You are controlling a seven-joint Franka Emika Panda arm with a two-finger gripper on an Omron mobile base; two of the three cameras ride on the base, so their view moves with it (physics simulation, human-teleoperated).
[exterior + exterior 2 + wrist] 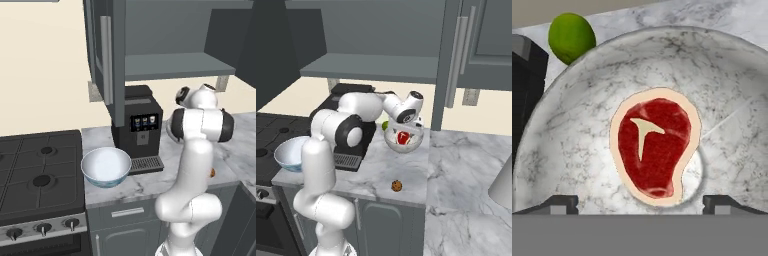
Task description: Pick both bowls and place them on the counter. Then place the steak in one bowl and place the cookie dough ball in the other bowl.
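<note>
A: Here's the tool, right over the grey bowl, and the steak lies flat on the bowl's floor. From the hand view I see the two fingertips spread wide apart at either side, nothing between them.

B: So, empty and open. That's one bowl served. And the other?

A: The white bowl sits on the tabletop near the stove, just in front of the coffee machine. Nothing in it that I can see.

B: And the dough ball?

A: The dough ball is out on the bare marble, near the front edge, well apart from both bowls. There's a lime just behind the grey bowl too; leave that alone.

B: How's that ball going to handle, do you reckon?

A: Light, I'd say, and round, so it could roll if nudged from one side. Soft too, being dough. I'd come straight down and close on its widest part, one finger on each side, gently. It's wider than a fingertip, but centring matters, or it squirts out toward the edge.

B: Then over to the white bowl?

A: That's my guess: a long carry across, past the coffee machine, with a low release so it doesn't bounce out of that shallow, slick-looking inside.
</note>
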